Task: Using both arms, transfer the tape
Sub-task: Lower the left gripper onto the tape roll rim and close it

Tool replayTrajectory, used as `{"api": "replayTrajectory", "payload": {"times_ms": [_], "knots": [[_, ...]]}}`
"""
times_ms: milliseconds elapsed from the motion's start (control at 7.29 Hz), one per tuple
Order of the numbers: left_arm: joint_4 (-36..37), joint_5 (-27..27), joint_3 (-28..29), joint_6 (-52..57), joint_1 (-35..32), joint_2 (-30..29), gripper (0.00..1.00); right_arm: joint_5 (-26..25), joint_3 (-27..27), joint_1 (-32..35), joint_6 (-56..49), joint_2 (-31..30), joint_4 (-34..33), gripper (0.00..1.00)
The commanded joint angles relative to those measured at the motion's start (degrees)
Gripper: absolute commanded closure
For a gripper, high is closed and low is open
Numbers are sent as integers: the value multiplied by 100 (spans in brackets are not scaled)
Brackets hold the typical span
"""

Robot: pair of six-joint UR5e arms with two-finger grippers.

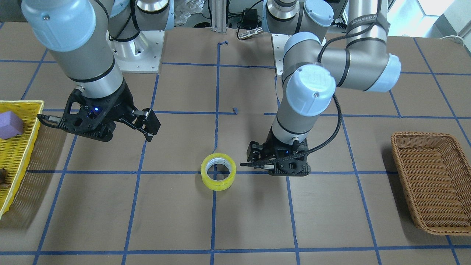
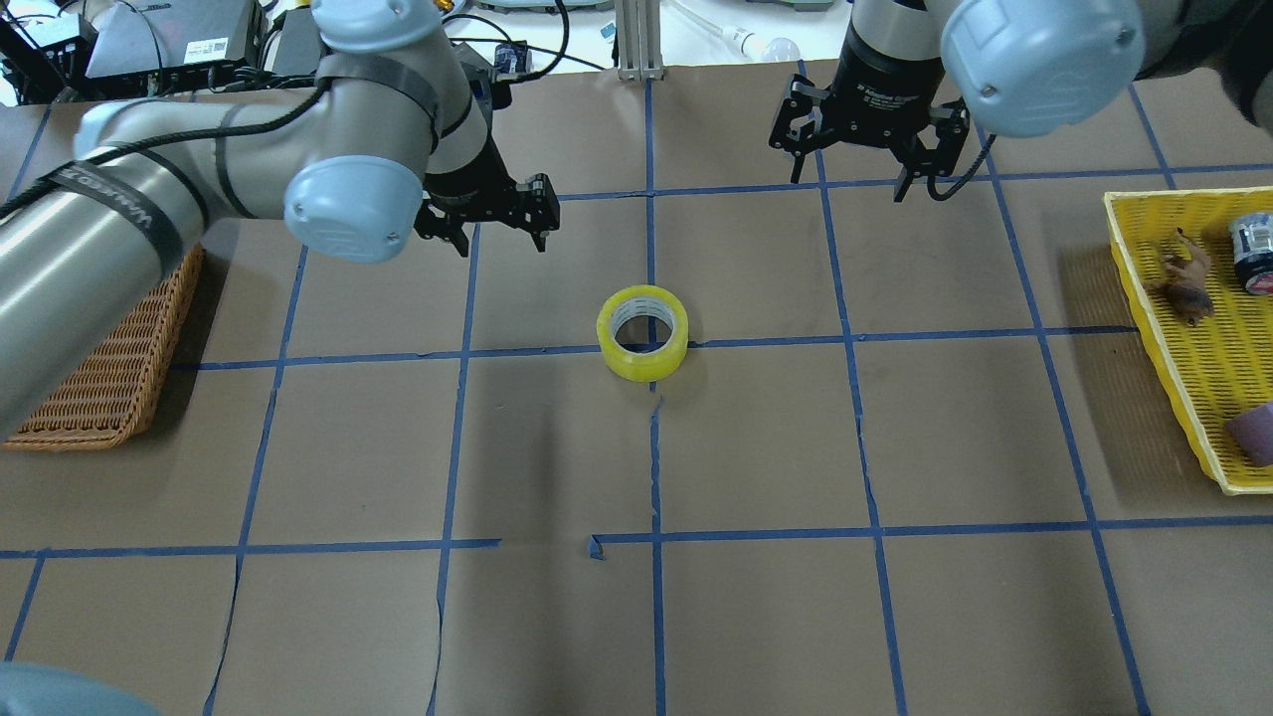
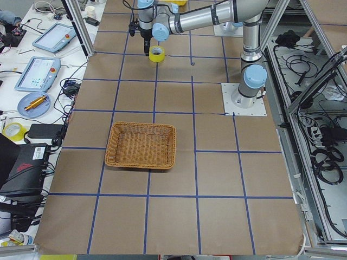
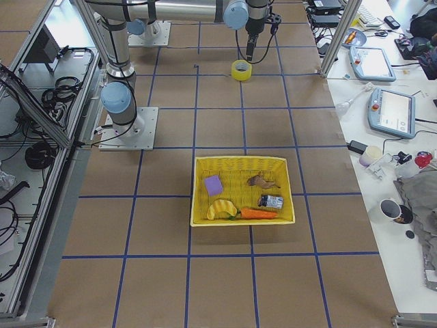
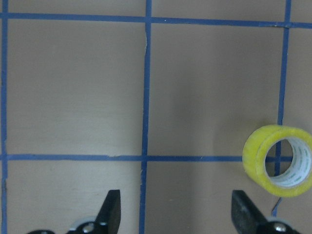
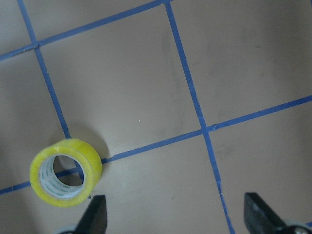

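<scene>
The yellow tape roll lies flat on the brown table near its middle, on a blue grid line, with the white core facing up. My left gripper is open and empty, hovering beside the roll on my left. In the left wrist view its fingers stand wide apart, with the tape at the right. My right gripper is open and empty, higher and farther from the roll. In the right wrist view the tape sits at the lower left.
A brown wicker basket stands on my left side of the table. A yellow tray on my right holds a purple block and other small items. Blue tape lines grid the table.
</scene>
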Motion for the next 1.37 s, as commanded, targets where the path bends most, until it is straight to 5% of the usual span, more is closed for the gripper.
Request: {"api": "replayTrajectory", "payload": {"times_ms": [0,411,548,823,1234], "knots": [[643,-13,-59,-346,-423,-394,0,134,1,-121,-1262,-104,138,0],[844,-311,-532,-461,-582,-500,0,161,10,-324,-1344,-243,199,0],[1255,-338,-682,-478,-591,-570,10,152,36,-350,-1344,-323,208,0],[1329,-330,-999,-417,-591,-588,56,91,202,-350,-1353,-481,209,0],[1540,-321,-947,-461,-591,-694,76,73,282,-332,-1353,-508,147,0]]}}
